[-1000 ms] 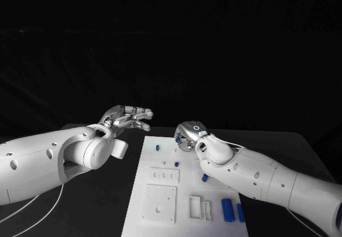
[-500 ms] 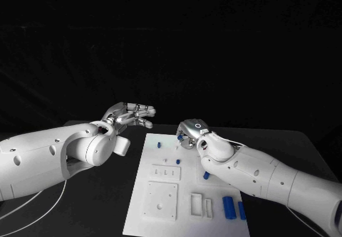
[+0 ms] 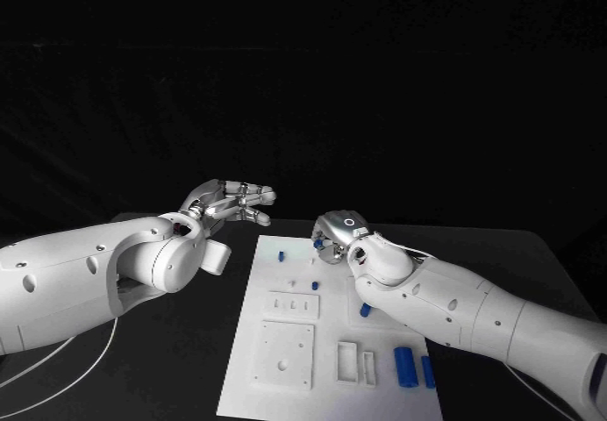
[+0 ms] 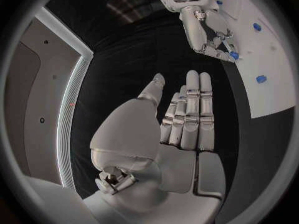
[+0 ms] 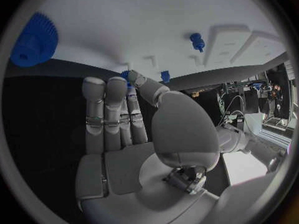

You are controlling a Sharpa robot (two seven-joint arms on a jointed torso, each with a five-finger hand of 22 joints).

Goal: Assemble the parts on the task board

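Left hand: the left hand (image 3: 231, 204) hovered off the board's far corner with fingers (image 4: 193, 109) straight, side by side and holding nothing.
Right hand: the right hand (image 3: 337, 235) was at the far end of the task board (image 3: 285, 368), pinching a small blue part (image 4: 233, 55) between thumb and fingertip.
Parts: a blue peg (image 3: 281, 257) stood just beside the right hand; two blue cylinders (image 3: 405, 367) lay well behind it, by its forearm.
Gear: a blue gear (image 5: 32, 39) sat on the board beyond the right hand's fingertips.
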